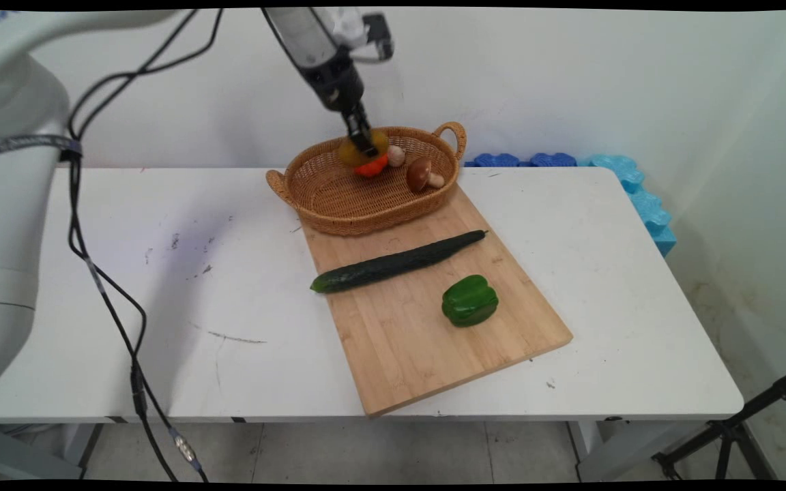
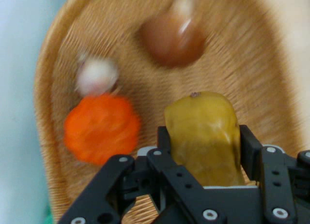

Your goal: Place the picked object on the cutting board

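hand [image 2: 203, 151] pinching yellow fruit [image 2: 206, 137] above basket [image 1: 338, 198], orange fruit [image 2: 101, 129] and mushroom [image 2: 172, 37] beside

We take this for a robot test room, not a kitchen: a plain white table [image 1: 161, 307] against a bare white wall [image 1: 570, 82]. Blue foam pieces [image 1: 638, 198] lie behind it, and a black tripod [image 1: 741, 429] stands beside it.

In the main view the gripper [image 1: 368, 146] hides part of the yellow thing [image 1: 360, 151], so its kind is hard to tell. The hand view is blurry: near that yellow thing [image 2: 207, 137], the orange thing [image 2: 101, 128] and the small white thing [image 2: 97, 75] are fuzzy. The basket [image 2: 252, 64] is cut off at the edges.
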Motion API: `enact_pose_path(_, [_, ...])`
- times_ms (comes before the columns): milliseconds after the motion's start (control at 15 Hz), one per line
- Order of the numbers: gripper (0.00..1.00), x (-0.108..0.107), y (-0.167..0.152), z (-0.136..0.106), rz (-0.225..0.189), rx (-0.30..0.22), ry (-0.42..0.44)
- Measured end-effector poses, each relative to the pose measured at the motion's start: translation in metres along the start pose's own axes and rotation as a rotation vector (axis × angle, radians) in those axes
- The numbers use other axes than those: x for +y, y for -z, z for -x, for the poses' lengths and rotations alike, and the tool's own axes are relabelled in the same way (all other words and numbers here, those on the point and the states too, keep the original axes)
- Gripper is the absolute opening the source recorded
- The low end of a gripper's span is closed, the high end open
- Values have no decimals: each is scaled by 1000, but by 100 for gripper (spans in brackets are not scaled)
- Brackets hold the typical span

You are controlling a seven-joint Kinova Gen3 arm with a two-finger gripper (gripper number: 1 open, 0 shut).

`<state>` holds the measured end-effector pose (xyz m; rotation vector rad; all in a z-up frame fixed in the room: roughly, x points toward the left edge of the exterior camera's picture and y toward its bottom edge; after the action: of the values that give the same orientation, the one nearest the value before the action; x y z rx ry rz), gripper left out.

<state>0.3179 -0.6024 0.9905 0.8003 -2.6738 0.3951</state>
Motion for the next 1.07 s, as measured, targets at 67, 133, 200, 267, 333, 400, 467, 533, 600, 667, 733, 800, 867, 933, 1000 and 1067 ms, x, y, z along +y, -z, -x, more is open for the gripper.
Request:
enact_pose_path(67, [0, 9, 18, -7, 10, 24, 39])
enact_pose_path(133, [0, 20, 39, -13, 19, 49, 88])
enact_pose_path(200, [0, 29, 56, -16, 29, 66, 130])
enact_pose_path(267, [0, 35, 66, -17, 34, 76, 157])
enact_pose_path(333, [0, 44, 80, -18, 42, 91, 200])
enact_pose_path(400, [0, 53, 96, -17, 50, 107, 254])
enact_pose_path(467, [0, 62, 109, -13, 52, 115, 307])
enact_pose_path(533, [0, 69, 118, -8, 54, 116, 348])
enact_pose_path(600, [0, 76, 123, -6, 58, 120, 368])
enact_pose_path(667, [0, 87, 128, -9, 73, 126, 385])
enact_pose_path(733, [0, 100, 134, -6, 84, 130, 408])
enact_pose_path(800, [0, 113, 137, -1, 92, 128, 430])
enact_pose_path(867, [0, 125, 138, 3, 103, 126, 442])
enact_pose_path(933, [0, 139, 136, 8, 114, 119, 453])
enact_pose_path(1000, [0, 151, 132, 15, 117, 110, 468])
enact_pose_path(1067, [0, 159, 129, 22, 114, 102, 482])
